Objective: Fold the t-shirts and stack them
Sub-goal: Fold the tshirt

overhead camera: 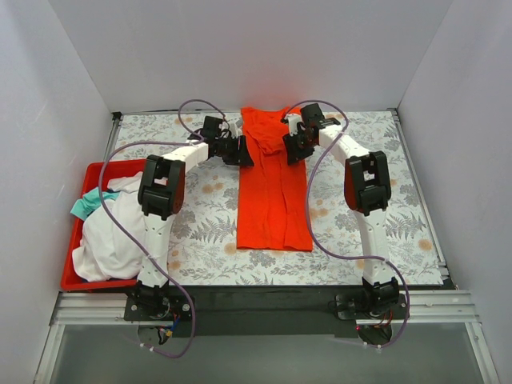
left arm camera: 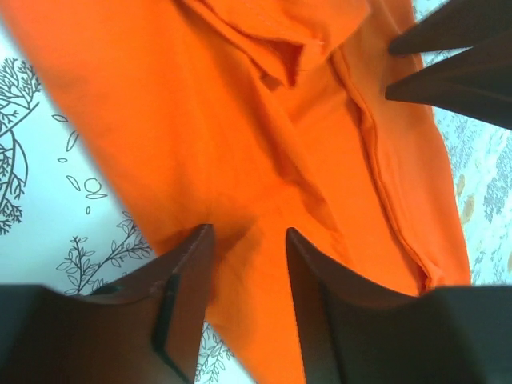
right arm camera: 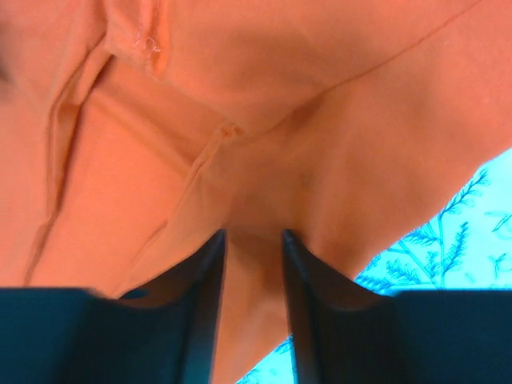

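Red bin [overhead camera: 96, 168] sits well apart from your left pincer [overhead camera: 240, 152], out to its left and nearer the arm bases. In it: a heap of white shirts [overhead camera: 112, 232] and a teal shirt [overhead camera: 86, 204] poking out at the bin's left side, partly under the white.

The surface [overhead camera: 200, 240] has a grey floral print, with plain white walls [overhead camera: 256, 48] on three sides.

The orange shirt [overhead camera: 272, 200] lies as a long narrow strip between the two pincers, running from them back toward the bases. Its far end is bunched up between them.

Left pincer: jaws partly open at the shirt's left edge, creases converging into the gap. Bare floral print shows just left of the fingers [left arm camera: 192, 264].

Right pincer [overhead camera: 292, 148]: jaws partly open at the shirt's right edge, with cloth puckered between the fingers [right arm camera: 212, 272]. Bare surface shows to their right.
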Action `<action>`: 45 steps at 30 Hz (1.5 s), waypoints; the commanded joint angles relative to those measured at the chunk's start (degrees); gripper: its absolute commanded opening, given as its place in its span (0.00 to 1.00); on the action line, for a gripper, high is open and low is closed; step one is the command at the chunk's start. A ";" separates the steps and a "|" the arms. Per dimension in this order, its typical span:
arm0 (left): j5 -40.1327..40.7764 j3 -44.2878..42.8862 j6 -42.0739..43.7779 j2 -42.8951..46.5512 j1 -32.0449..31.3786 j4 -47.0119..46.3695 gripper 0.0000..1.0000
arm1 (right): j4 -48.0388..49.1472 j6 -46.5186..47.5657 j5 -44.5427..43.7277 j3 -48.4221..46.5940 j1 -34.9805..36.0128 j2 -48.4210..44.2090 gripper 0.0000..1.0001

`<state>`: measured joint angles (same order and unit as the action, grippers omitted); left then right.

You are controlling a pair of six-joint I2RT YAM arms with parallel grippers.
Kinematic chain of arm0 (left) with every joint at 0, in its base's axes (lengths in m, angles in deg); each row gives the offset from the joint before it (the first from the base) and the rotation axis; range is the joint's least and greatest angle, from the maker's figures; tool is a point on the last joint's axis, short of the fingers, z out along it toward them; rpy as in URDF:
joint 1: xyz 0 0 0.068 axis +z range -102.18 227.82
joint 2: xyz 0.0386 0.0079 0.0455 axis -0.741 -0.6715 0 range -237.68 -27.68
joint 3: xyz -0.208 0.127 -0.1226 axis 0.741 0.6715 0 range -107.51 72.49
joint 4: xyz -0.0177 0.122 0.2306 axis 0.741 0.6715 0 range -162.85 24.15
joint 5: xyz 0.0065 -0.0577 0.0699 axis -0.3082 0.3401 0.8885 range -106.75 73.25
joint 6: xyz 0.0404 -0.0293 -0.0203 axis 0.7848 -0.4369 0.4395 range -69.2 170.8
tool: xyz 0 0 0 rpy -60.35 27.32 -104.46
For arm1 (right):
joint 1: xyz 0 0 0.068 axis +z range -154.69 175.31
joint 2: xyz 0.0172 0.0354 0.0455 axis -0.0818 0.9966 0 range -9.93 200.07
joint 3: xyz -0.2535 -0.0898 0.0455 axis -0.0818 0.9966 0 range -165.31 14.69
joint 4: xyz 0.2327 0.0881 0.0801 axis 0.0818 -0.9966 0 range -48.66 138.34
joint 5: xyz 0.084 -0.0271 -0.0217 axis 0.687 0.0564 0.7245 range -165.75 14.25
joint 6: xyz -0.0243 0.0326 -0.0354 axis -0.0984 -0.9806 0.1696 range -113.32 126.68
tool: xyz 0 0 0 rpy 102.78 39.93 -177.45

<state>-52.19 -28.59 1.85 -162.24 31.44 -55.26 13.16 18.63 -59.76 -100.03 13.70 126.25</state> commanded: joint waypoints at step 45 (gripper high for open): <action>7.40 73.91 52.64 63.82 -26.42 -16.26 0.53 | 11.62 37.89 1.59 77.71 21.68 -66.48 0.65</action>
<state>-47.25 44.32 52.61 -97.74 5.88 -65.88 20.44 55.21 -58.08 -23.66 34.44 59.94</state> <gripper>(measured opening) 0.531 0.664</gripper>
